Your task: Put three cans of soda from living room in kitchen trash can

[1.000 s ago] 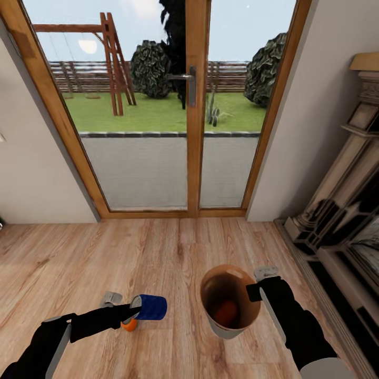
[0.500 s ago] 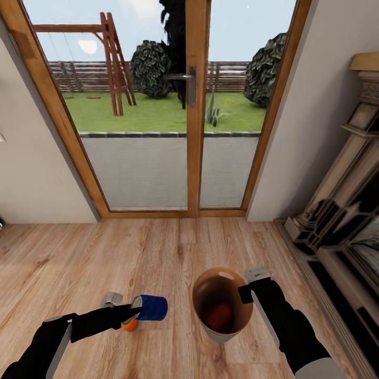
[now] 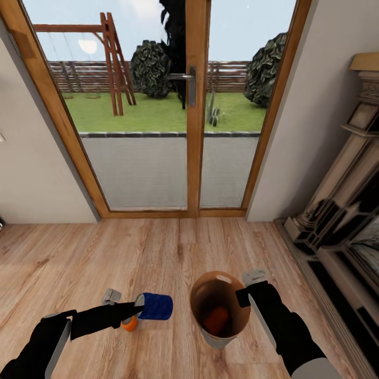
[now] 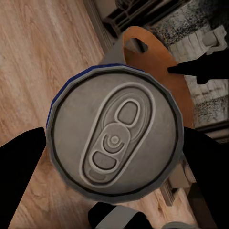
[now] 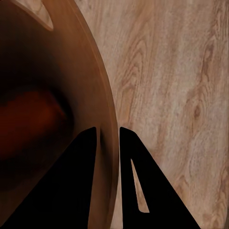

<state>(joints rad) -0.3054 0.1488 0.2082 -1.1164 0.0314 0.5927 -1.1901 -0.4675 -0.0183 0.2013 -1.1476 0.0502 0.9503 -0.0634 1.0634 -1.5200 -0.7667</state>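
So compared w/ a sec ago the trash can (image 3: 220,308) has slid left in the head view, closer to the blue can (image 3: 155,306), and the blue can has nudged a bit right too. The doors and fireplace haven't budged, so it's the arms moving, not the camera. Gap between can and bin is def smaller now. My read: the two are being brought together so the blue one can get dropped in. It's still beside the rim tho, not over the opening.

Left gripper (image 3: 131,310) is clamped on the blue can, holding it sideways, lower left-center of the head frame. In the left wrist view the can's silvery top (image 4: 114,140) w/ the pull tab faces the cam, black fingers on both sides, and the bin's tan wall sits just behind it.

Right gripper (image 3: 243,296) is pinching the bin's rim on its right side. The right wrist view shows it best: one finger (image 5: 71,181) inside the wall, the other outside, rim between them. The bin looks lifted off the wood floor (image 3: 173,247) and tilted a little, but can't be 100% sure.

Contents: one orange-red can (image 3: 216,318) lying at the bottom of the bin, dim reddish blob in the right wrist view too. Another orange can (image 3: 128,325) is on the floor just under the left gripper, mostly hidden.

So prob 1 in, 1 in hand, 1 left on the floor.
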